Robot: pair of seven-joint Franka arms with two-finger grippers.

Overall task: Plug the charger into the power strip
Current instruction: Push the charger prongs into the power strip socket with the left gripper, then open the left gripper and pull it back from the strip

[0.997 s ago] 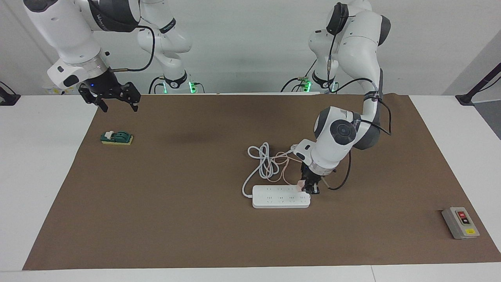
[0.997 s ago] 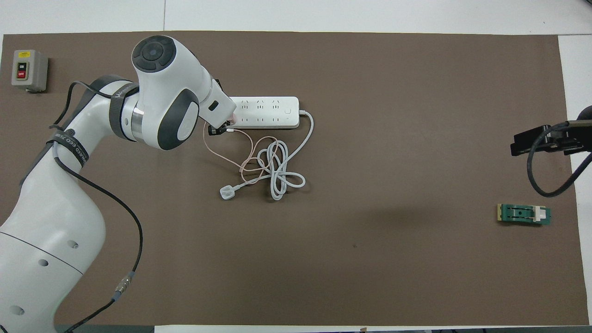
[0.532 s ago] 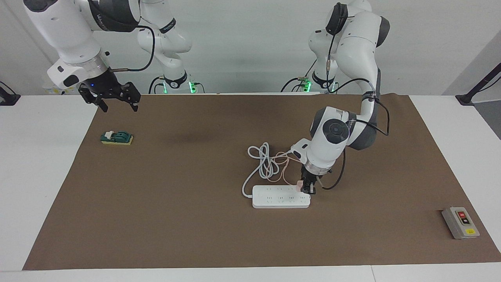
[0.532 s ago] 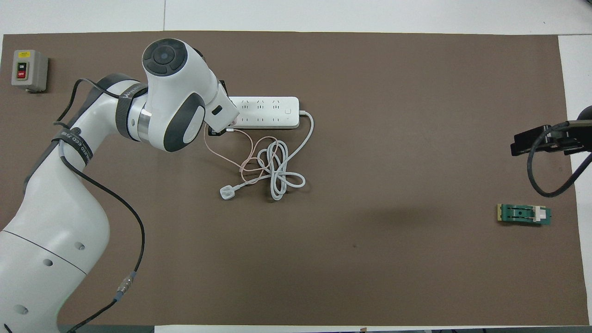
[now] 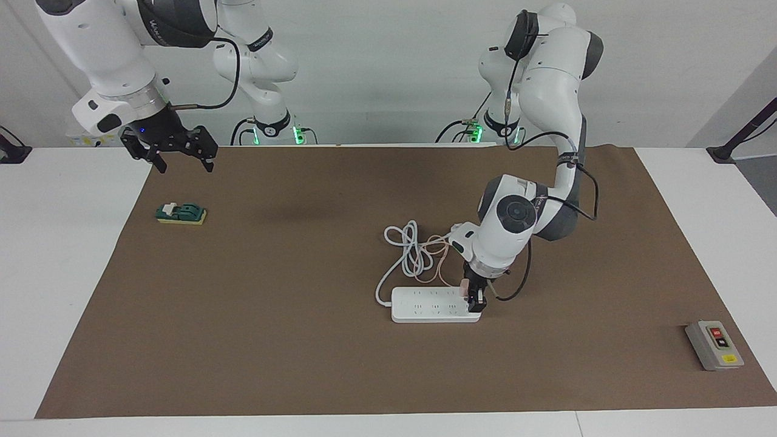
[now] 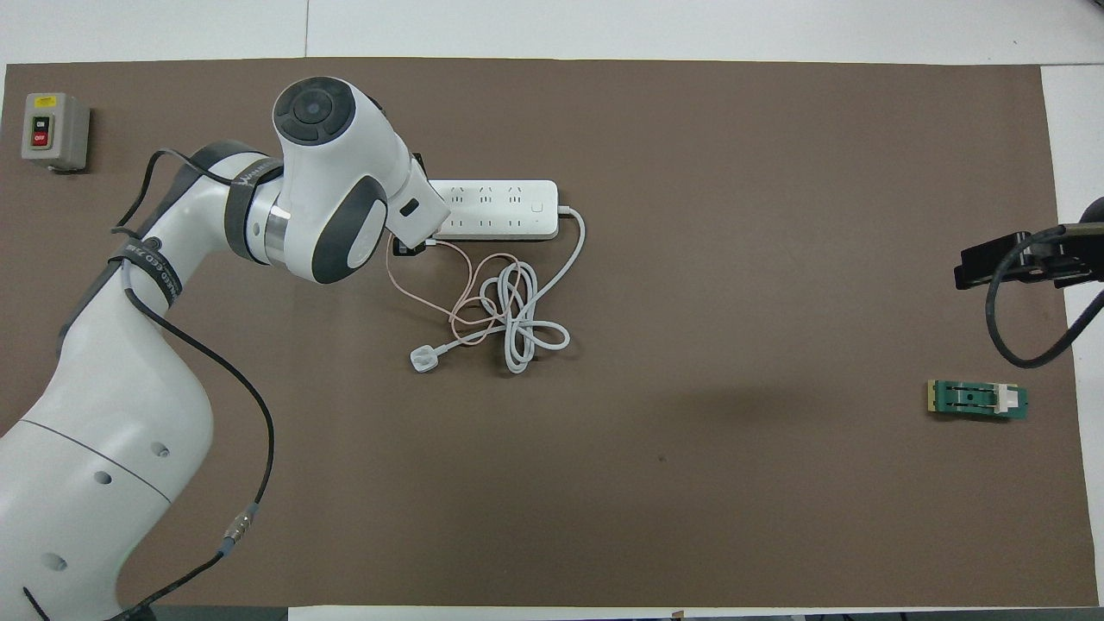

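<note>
White table (image 5: pixel 61 255) — brown mat (image 5: pixel 273 340), power strip (image 5: pixel 425 311), grey switch box (image 5: pixel 714 345), perhaps a green connector (image 5: pixel 181 213)

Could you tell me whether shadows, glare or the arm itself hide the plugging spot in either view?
Facing view: even light, no glare; the left gripper is letting go of the charger at the power strip in plain sight. Overhead view: the left arm's wrist covers that end of the strip, so the contact is hidden. A soft shadow lies on the brown mat in both views. The right gripper waits, raised.

Matt brown paper mat (image 5: pixel 273 340); glossy white plastic power strip (image 5: pixel 425 305).
</note>
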